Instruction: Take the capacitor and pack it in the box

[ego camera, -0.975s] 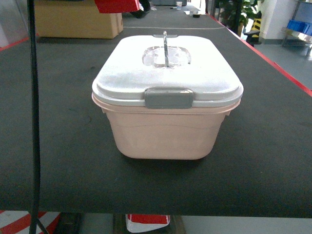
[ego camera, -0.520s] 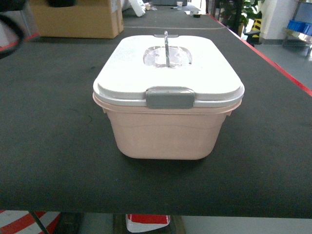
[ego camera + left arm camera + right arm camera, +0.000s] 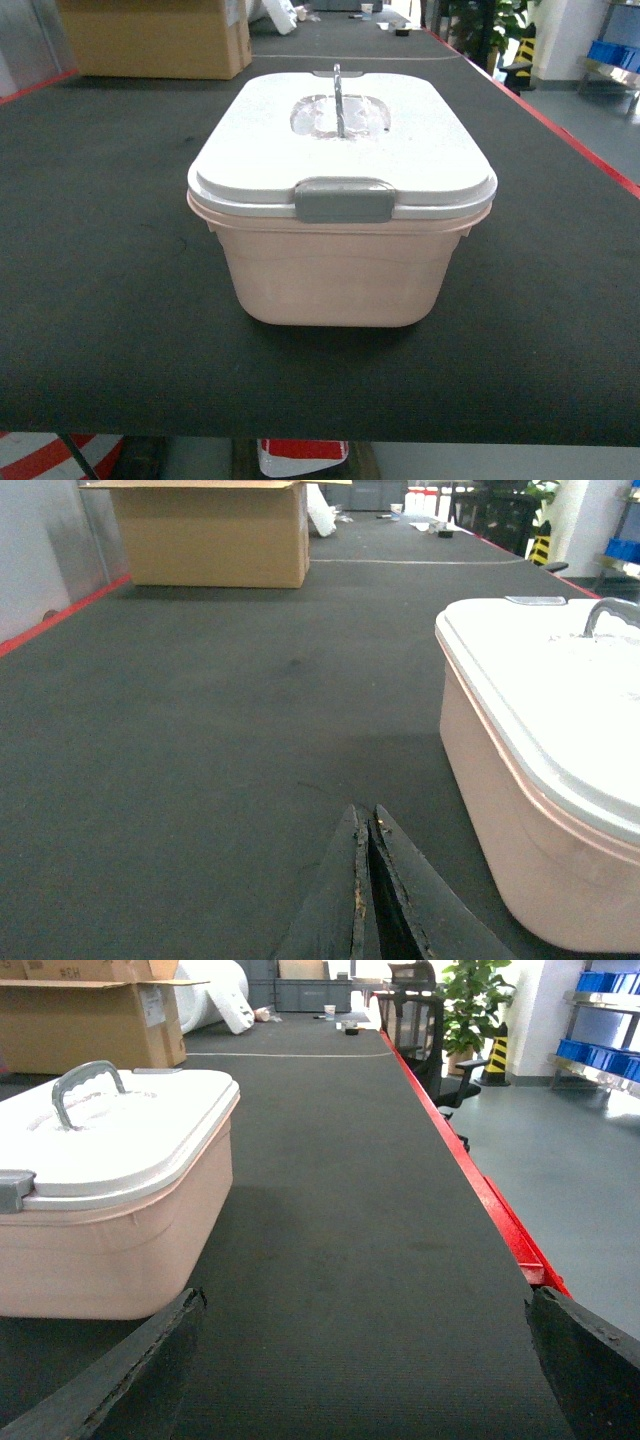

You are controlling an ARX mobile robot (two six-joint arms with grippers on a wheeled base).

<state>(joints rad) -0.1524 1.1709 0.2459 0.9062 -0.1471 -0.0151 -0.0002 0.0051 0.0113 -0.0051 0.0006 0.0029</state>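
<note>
Capacitor absent from all three views; its place cannot be told, so the pick appears not yet begun. Left gripper, low over the black table mat, has its two fingers pressed together with nothing between them. Right gripper stands spread wide, one finger at the lower left of its wrist view and the other at the lower right, empty. Between the two arms sits the pink box, its white lid seated, grey front clasp down and handle upright.

Change over the last second: a dark cable and a red object that crossed the upper left of the head view have gone, leaving the cardboard carton in plain sight (the box itself has barely shifted). Judgement: the scene is now unobstructed, but the lid must come off before packing.

Hidden: the box interior, both arms in the head view, and each gripper's finger bases, cut by the frame edge.
</note>
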